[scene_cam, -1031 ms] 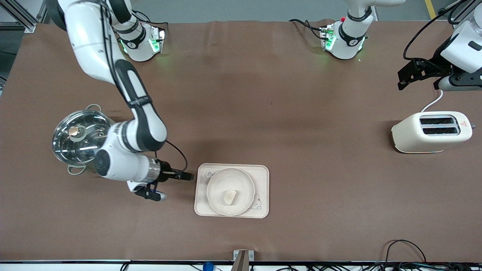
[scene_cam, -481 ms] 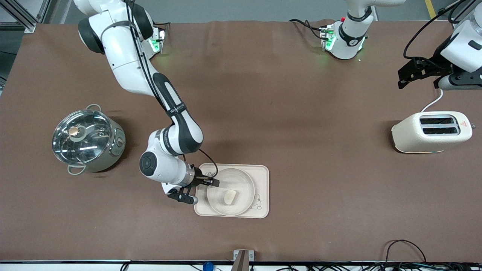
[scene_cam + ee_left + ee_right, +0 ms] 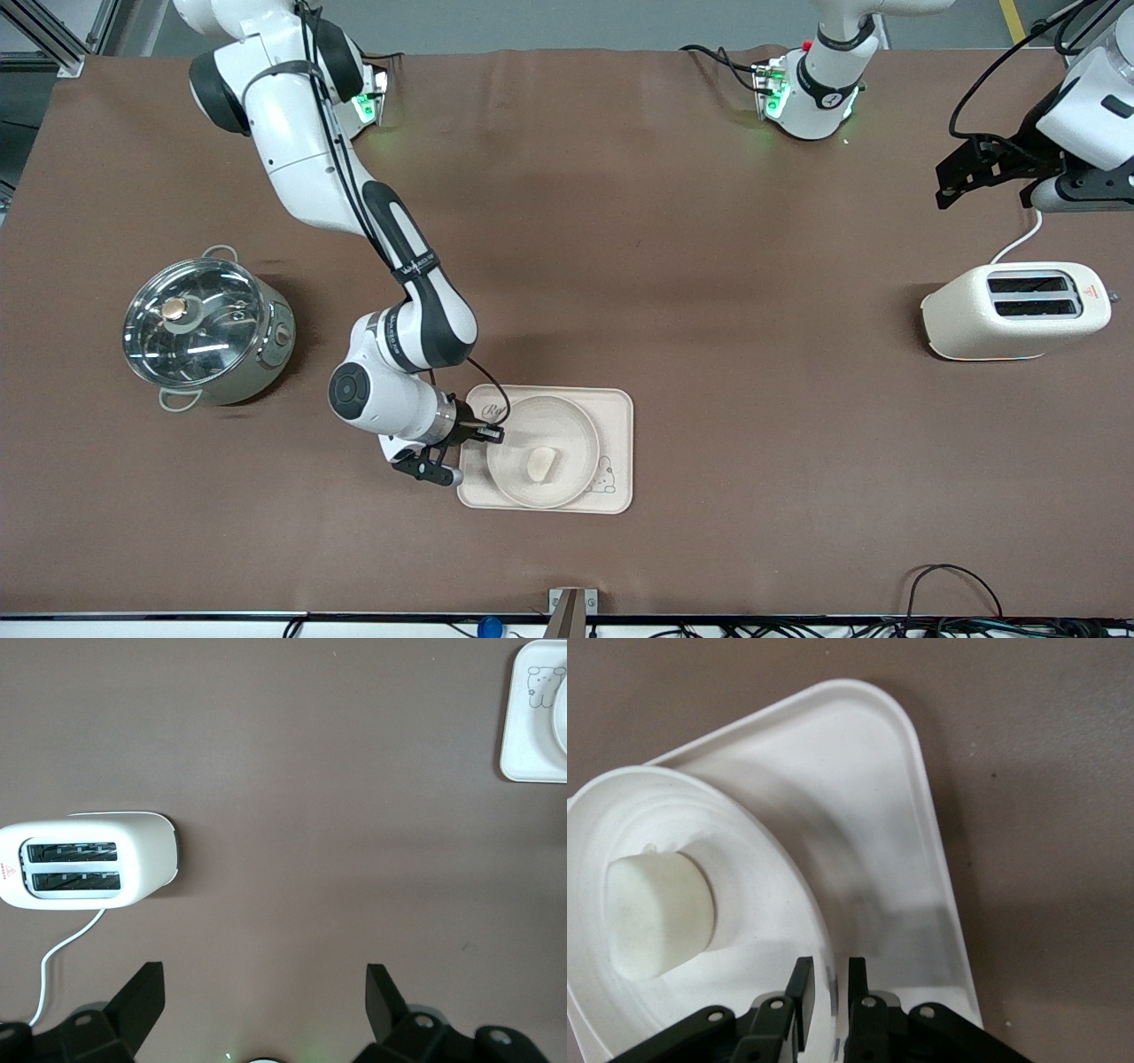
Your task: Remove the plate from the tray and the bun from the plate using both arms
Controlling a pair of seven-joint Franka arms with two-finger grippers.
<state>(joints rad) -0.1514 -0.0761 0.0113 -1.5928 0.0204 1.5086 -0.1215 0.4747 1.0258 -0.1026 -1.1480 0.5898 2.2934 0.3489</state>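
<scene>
Toward the right arm's end of the table [image 3: 709, 266], about midway between its two long edges: lidded steel pot [image 3: 199, 332], well apart from the work and no part of it.

Next along, low over the tray's end near the camera-side edge: right gripper [image 3: 489, 434]. Reaches in steeply so as to meet the plate's rim from above. Straddles the raised rim with one finger inside and one outside, jaws drawn almost together, so judged pinched on the plate itself. Takes the rim because a shallow dish offers no other hold, and takes it on the side away from the bun [image 3: 541, 463] so the bread is not touched.

Then the tray [image 3: 620, 408], flat on the table by the camera-side edge, roughly mid-length. Carries the plate, which carries the bun just off the plate's centre. Nothing lifted off yet, by the look of it.

Toward the left arm's end: cream toaster [image 3: 1014, 310], slots up, cord trailing off.

Last, above the table's corner near the toaster: left gripper [image 3: 974, 173], jaws spread wide and empty. Waits up there, probably held back for the bun once the plate comes free.
</scene>
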